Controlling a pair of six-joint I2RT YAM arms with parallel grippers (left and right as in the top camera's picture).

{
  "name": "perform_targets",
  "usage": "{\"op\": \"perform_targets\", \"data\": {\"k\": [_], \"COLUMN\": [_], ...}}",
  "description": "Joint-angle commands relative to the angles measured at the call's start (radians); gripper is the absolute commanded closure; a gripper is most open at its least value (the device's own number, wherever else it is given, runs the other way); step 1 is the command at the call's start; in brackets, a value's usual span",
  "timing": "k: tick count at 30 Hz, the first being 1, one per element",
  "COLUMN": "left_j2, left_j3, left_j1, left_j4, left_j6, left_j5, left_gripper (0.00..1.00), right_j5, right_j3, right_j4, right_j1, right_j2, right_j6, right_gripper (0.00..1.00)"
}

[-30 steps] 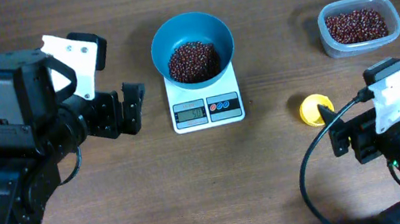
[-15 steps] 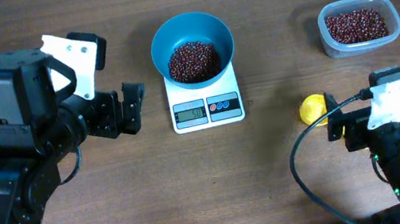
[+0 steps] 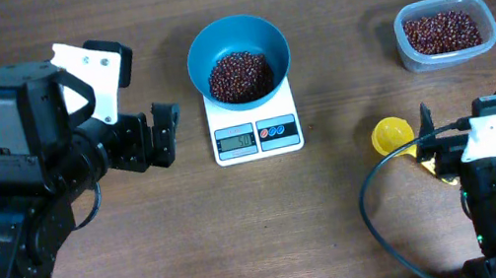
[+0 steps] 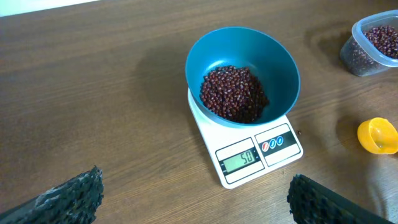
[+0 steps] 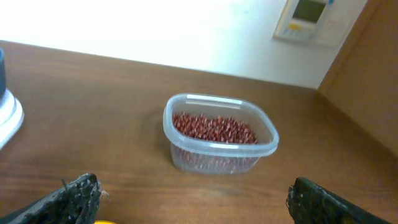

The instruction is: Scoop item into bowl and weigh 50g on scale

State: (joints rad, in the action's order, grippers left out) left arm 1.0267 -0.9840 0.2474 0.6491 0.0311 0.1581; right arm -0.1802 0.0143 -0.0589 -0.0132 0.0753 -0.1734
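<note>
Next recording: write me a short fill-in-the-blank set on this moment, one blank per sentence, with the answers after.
1. The bowl on the scale holds a heap of ____.
2. Its display reads ____.
3. The yellow scoop lies on the ____.
4. The left claw and right claw are both ____, holding nothing.

Missing words: beans; 50; table; open.

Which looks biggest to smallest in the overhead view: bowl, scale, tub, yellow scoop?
1. The bowl, largest.
2-3. The scale and the tub look alike. The bowl hides part of the scale, so I won't rank them.
4. The scoop, clearly smallest.
</note>
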Motion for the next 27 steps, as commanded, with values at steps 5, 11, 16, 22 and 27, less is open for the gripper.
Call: {"op": "perform_targets", "data": {"k": [5,11,16,22,27], "left_j2": [0.0,0.0,0.0,0.0,0.0], "left_j3": [-0.005,-0.005,-0.005,-0.005,-0.005], "left_j1": [-0.002,-0.002,-0.002,-0.002,-0.002], "left_j4": [0.0,0.0,0.0,0.0,0.0], "left_j6": [0.015,0.015,0.015,0.015,0.015], "left_j5": [0.01,0.01,0.01,0.01,0.01], "left_gripper": [0.01,0.01,0.01,0.01,0.01], "right_j5": [0.121,0.168,0.185,0.188,0.188], "right_j3": [-0.009,-0.009,-0.009,-0.009,-0.009], "right_j4": [-0.015,-0.02,-0.018,-0.019,-0.019], "right_j1": [0.009,0.007,0.008,0.008,0.008], "right_j2": [-0.042,-0.071,-0.002,-0.008,-0.072], "right_j6": [0.025,0.058,0.13,0.13,0.13], "right_gripper": [0.01,0.01,0.01,0.01,0.01]}}
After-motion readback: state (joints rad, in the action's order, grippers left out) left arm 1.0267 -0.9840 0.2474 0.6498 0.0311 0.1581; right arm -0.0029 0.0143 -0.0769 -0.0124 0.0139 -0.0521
